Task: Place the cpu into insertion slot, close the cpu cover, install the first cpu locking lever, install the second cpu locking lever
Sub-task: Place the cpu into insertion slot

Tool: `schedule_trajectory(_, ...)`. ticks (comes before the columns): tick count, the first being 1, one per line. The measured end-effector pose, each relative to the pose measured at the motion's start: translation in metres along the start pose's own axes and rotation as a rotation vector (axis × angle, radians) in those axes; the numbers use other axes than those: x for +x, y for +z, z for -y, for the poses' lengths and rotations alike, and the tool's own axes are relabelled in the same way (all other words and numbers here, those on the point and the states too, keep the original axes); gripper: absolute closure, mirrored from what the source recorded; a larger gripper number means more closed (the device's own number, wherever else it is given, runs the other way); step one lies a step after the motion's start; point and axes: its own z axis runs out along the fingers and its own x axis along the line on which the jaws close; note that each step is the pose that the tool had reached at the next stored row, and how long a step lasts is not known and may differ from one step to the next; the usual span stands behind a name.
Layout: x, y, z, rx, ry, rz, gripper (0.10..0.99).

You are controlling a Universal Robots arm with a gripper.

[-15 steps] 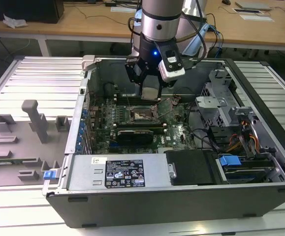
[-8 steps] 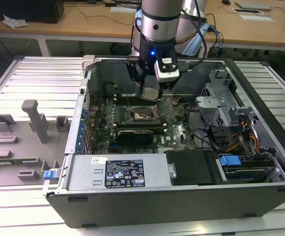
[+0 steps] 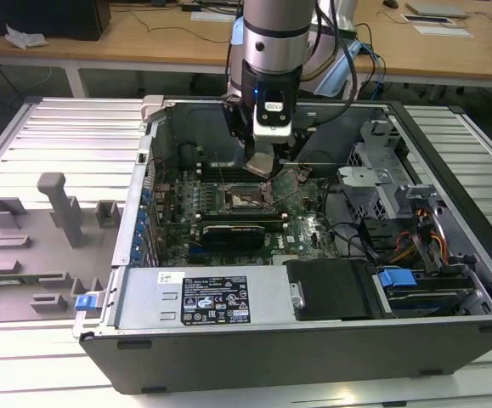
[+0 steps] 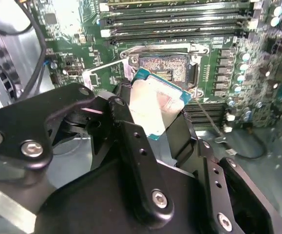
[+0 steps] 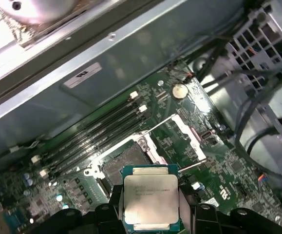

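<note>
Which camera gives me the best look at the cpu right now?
The first wrist view: the cpu faces the camera squarely, metal top in plain sight, held in the gripper. The second wrist view shows it tilted, partly behind a finger; the exterior view shows it at an angle under the gripper.

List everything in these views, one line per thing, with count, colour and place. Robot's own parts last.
cpu: one, silvery-grey top, held above the insertion slot.
insertion slot: one, dark frame, on the circuit board, pin field bare.
cpu cover: one, silvery, open beside the slot.
circuit board: one, green, inside the computer case.
memory slots: several, black, beside the slot.
computer case: one, dark grey, open, on the slatted table.
slatted table: one, silvery, under the case.
fixture tray: one, grey, on the table, on the exterior view's left of the case.
arm: one, silvery, above the case.
gripper: one, black, shut on the cpu.
</note>
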Motion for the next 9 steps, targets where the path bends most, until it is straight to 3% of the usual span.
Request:
schedule_trajectory(4,0.0000,0.0006,0.0000,-0.001,0.074,0.0065,0.545)
schedule_trajectory(9,0.0000,0.0017,0.0002,-0.003,0.219,0.0190,0.545)
